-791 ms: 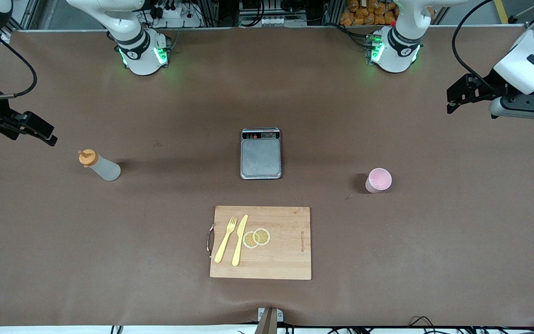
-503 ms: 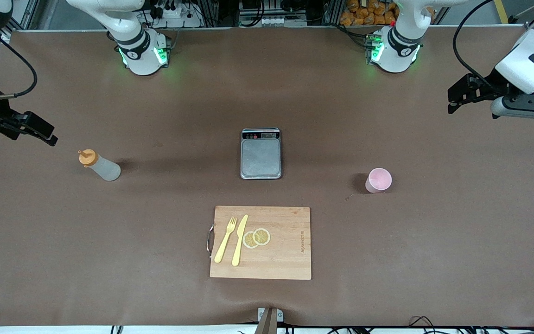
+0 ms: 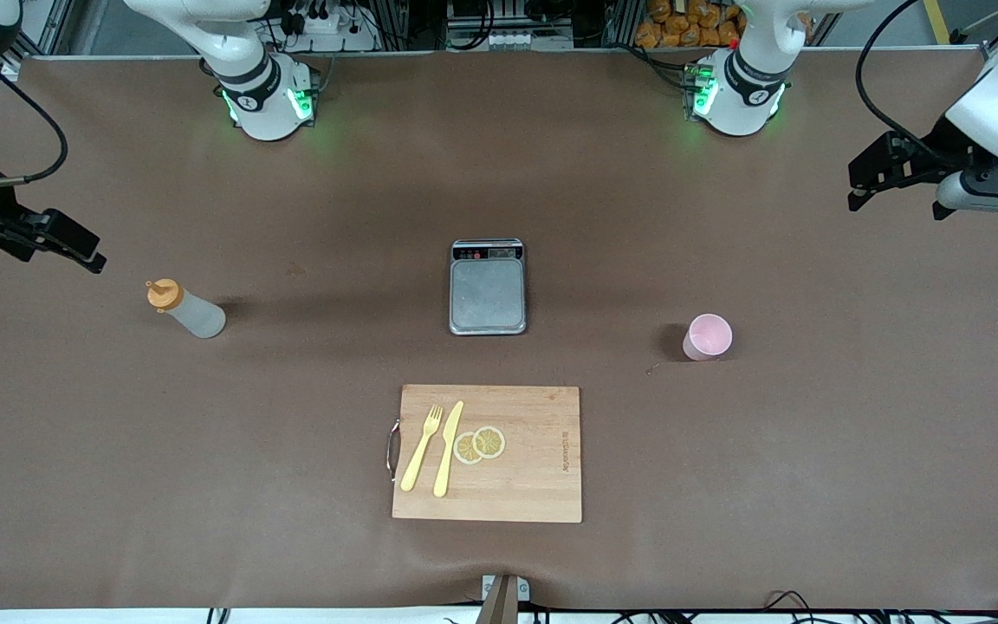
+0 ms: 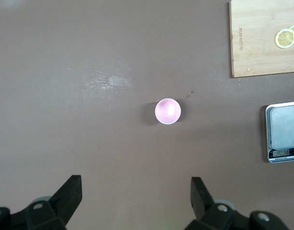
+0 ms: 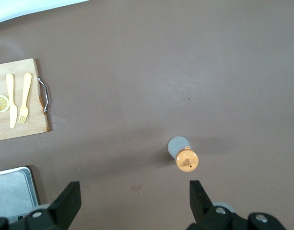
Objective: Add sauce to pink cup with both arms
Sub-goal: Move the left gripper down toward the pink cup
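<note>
Left gripper has drifted toward its end of the table — jaws wide, empty, high above the pink cup. Right gripper — wide, empty, near the upright sauce.

The tabletop is covered with a plain brown sheet. In its middle lies a scale. Nearer to the front camera than the scale lies a wooden cutting board. The sauce stands upright toward the right arm's end of the tabletop. The pink cup stands upright toward the left arm's end, well apart from the scale.
</note>
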Controlling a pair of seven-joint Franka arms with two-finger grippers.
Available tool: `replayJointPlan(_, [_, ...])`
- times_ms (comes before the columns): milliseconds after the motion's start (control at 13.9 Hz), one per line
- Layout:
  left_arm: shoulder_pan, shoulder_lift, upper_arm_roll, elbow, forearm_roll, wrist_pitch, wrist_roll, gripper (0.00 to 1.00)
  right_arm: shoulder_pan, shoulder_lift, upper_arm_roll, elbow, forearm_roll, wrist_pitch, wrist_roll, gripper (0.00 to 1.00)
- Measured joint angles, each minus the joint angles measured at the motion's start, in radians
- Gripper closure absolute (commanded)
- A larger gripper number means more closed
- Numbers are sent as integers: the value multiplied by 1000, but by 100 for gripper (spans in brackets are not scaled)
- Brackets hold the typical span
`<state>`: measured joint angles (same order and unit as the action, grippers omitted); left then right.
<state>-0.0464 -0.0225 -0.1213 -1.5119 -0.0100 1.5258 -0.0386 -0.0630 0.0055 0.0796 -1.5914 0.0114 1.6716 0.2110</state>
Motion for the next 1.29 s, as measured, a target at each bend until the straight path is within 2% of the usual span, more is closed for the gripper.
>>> replayJointPlan(647, [16, 92, 2, -23, 0, -3, -11, 0, -10, 0, -1, 0, 0, 0, 0, 0])
replayJointPlan(791, [17, 127, 0, -41, -1, 39, -13, 0, -10, 2, 0, -1, 0, 0, 0, 0])
replayJointPlan(1007, [16, 169, -7, -149, -37, 182, -20, 0, -10, 3, 0, -1, 0, 0, 0, 0])
replayJointPlan(1295, [10, 174, -39, -292, -47, 314, -24, 0, -10, 4, 0, -2, 0, -1, 0, 0])
